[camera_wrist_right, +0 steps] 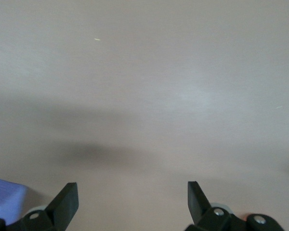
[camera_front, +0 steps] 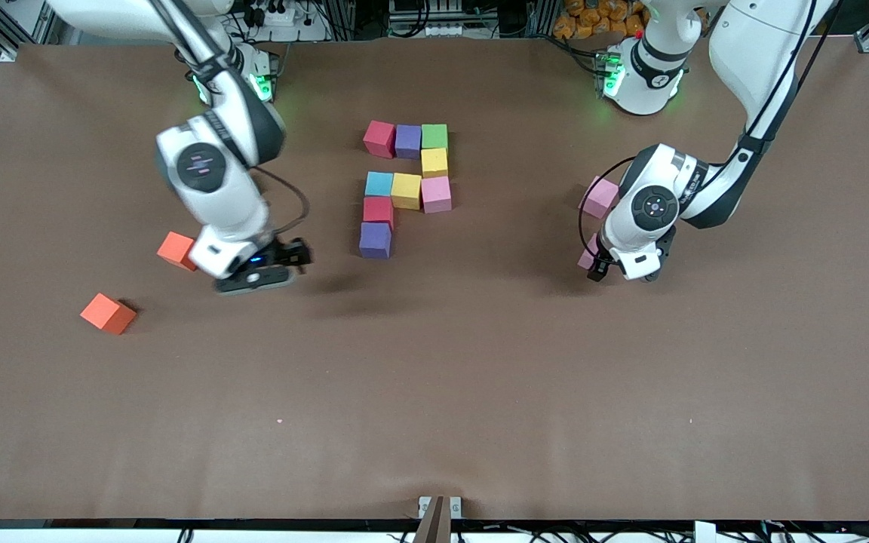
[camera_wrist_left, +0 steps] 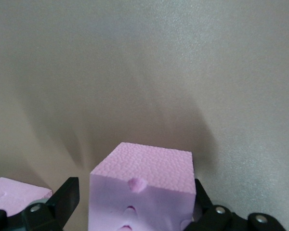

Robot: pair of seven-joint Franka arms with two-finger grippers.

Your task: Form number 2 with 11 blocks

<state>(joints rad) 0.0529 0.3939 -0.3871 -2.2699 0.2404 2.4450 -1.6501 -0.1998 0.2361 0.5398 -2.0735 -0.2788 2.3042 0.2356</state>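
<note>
At the table's middle, toward the robots' bases, lies the unfinished number 2 (camera_front: 406, 187), nine blocks laid flat and touching. Its top row is red (camera_front: 379, 139), purple (camera_front: 408, 141) and green (camera_front: 434, 136); a yellow block (camera_front: 434, 161) sits under the green; the middle row is light blue (camera_front: 379, 183), yellow (camera_front: 406, 190) and pink (camera_front: 436, 194); then a red block (camera_front: 378, 211) and a purple block (camera_front: 375, 240) run down toward the front camera. Judging by this, the bottom row still needs two more blocks beside that purple one. The left gripper (camera_front: 620, 271), toward the left arm's end of the table, is low over a pink block (camera_wrist_left: 142, 192), fingers spread on either side of it and not yet clenched; a second pink block (camera_front: 600, 197) lies just beside. The right gripper (camera_front: 257, 277), empty and released, hangs over bare table near the figure. Two orange blocks (camera_front: 176, 250) (camera_front: 108, 313) lie loose toward the right arm's end.
</note>
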